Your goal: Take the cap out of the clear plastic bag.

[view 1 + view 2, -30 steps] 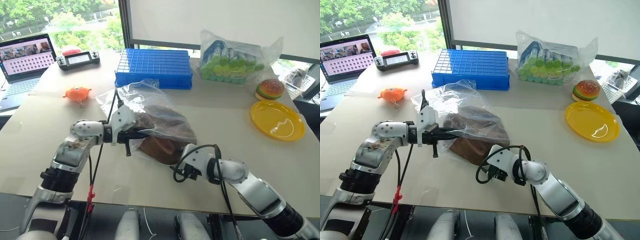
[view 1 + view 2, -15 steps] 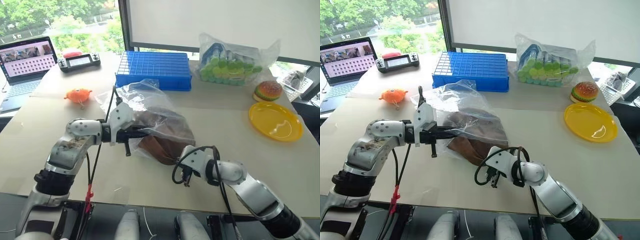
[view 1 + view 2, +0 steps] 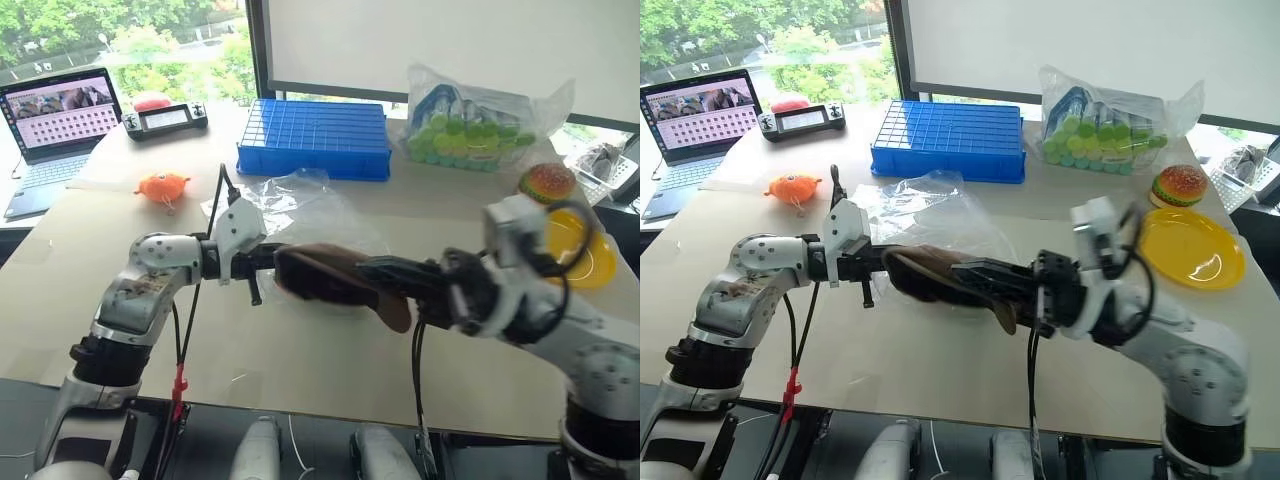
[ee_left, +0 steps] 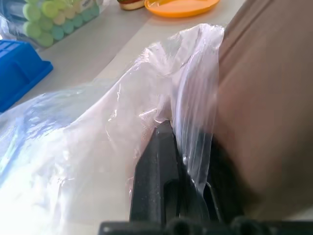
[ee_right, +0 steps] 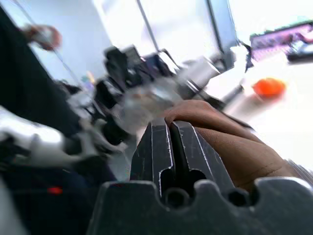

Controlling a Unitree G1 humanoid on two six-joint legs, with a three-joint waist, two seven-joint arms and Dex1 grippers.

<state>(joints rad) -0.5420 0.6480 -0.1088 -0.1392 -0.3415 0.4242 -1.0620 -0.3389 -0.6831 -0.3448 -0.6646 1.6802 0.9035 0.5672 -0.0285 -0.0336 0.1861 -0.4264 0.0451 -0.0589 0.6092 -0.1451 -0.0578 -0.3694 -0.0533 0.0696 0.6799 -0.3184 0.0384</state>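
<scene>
A: What could go wrong from here?

B: The cap (image 3: pixel 940 278) is mostly out of the clear plastic bag (image 3: pixel 930 205), but its far end looks to sit at the bag's mouth, right beside the left gripper (image 3: pixel 872 268). If the brown fabric snags on the crinkled film there, I'd expect the whole bag to drag along instead of letting go. The grip itself is a thin pinch on floppy cloth, so a quick pull could also let the cap slip and drop back onto the table (image 3: pixel 940 370)

A: And the claws?

B: The right gripper (image 3: pixel 975 272) has its fingers (image 5: pixel 171 147) pressed together on an edge of the cap, holding it above the table, in front of the blue crate (image 3: pixel 948 138). The left one is closed on the bag's film, seen from its wrist with plastic caught at its black fingers (image 4: pixel 164 166)

A: Where is the bag?

B: Slack on the table between the cap and the blue crate, emptied-looking and spread toward the crate
</scene>
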